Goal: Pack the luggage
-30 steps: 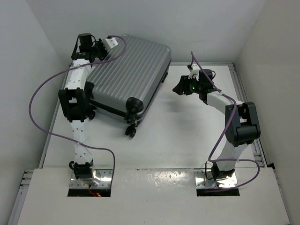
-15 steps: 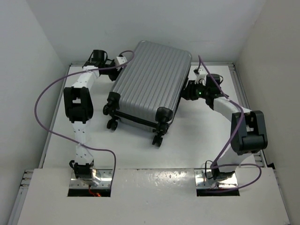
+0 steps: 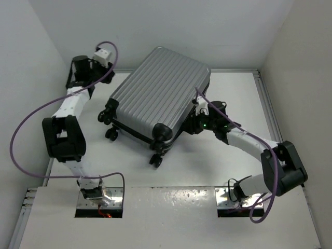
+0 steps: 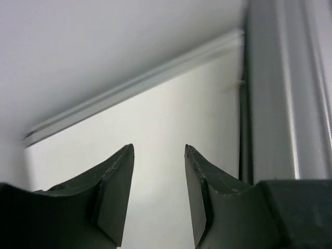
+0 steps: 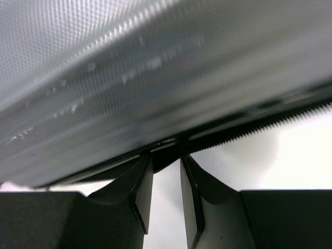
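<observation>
The luggage (image 3: 161, 88), a ribbed silver-grey hard-shell suitcase, lies closed and askew in the middle of the table, its black wheels (image 3: 155, 158) toward the near left. My left gripper (image 3: 89, 72) is off its far left corner, apart from it. In the left wrist view that gripper (image 4: 158, 148) is open with only bare table between the fingers, and the luggage (image 4: 290, 104) stands at the right. My right gripper (image 3: 193, 123) sits against the shell's near right side. Its jaws (image 5: 166, 156) stand narrowly apart, tips touching the black zipper seam (image 5: 270, 129) of the luggage (image 5: 155, 62).
White walls close in the table (image 3: 223, 155) on the left, back and right. A rail (image 4: 135, 85) runs along the table's far edge. A purple cable (image 3: 31, 119) loops out from the left arm toward the left wall.
The luggage has swung round and slid toward the near left. My left gripper has opened and drawn away to the far left. My right gripper moved to the near right side and narrowed.
</observation>
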